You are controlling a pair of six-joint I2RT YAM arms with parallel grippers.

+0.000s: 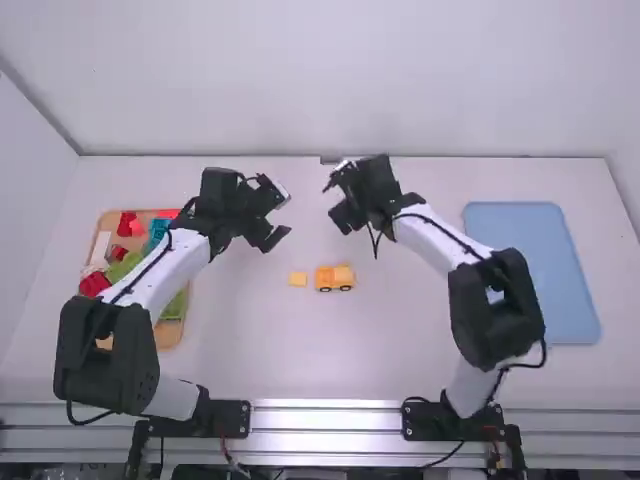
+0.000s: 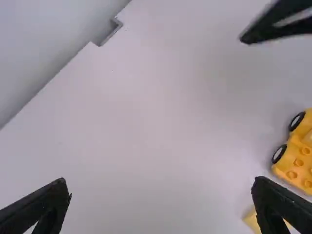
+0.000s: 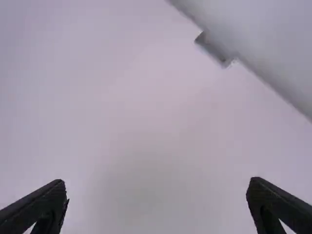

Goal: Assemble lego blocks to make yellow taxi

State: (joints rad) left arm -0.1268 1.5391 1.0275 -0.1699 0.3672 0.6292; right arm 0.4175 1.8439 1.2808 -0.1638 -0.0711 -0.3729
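My left gripper (image 1: 283, 216) is over the table left of the middle, open and holding nothing; in the left wrist view the left gripper (image 2: 161, 187) has its fingers wide apart. My right gripper (image 1: 335, 200) hangs open over the table beyond the car; the right wrist view has the right gripper (image 3: 157, 187) spread over bare table. A yellow-orange car of blocks (image 1: 335, 278) with black wheels stands mid-table, its studs visible in the left wrist view. Just left of the car, apart from it, lies a small yellow block (image 1: 298, 279).
A wooden tray (image 1: 172, 333) of red, green, blue and other blocks sits at the left, partly under the left arm. A blue tray (image 1: 540, 270) lies at the right. The wall (image 1: 330, 80) rises behind the table's far edge.
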